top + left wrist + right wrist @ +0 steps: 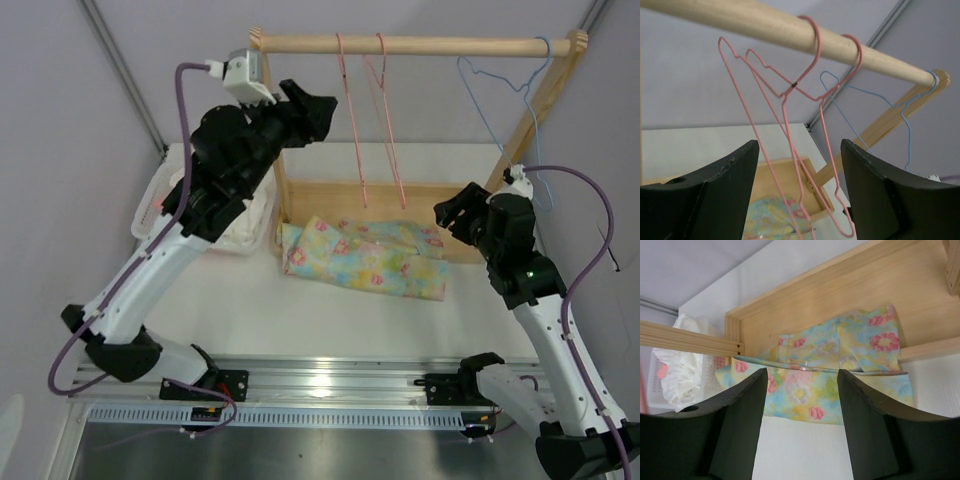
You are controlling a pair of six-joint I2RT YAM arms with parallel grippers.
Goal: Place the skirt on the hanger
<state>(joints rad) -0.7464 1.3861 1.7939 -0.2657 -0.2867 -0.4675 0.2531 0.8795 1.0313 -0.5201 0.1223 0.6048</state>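
Observation:
The skirt (365, 258), pastel patchwork with pink flowers, lies folded flat, partly on the wooden rack's base (330, 198) and partly on the white table. The light-blue hanger (478, 105) hangs by its hook at the right end of the wooden rod (430, 45). My left gripper (315, 105) is raised near the rod's left end, open and empty. In the left wrist view (799, 145) it faces the pink hangers, with the blue hanger (908, 140) beyond. My right gripper (450, 215) is open and empty, right of the skirt. In the right wrist view (802, 375) the skirt (802, 390) lies ahead.
Two pink wire hangers (352, 120) hang at the middle of the rod, close in front of my left gripper (785, 107). A white basket (160, 205) with white cloth stands at the left, behind the left arm. The rack's slanted wooden posts stand at both ends.

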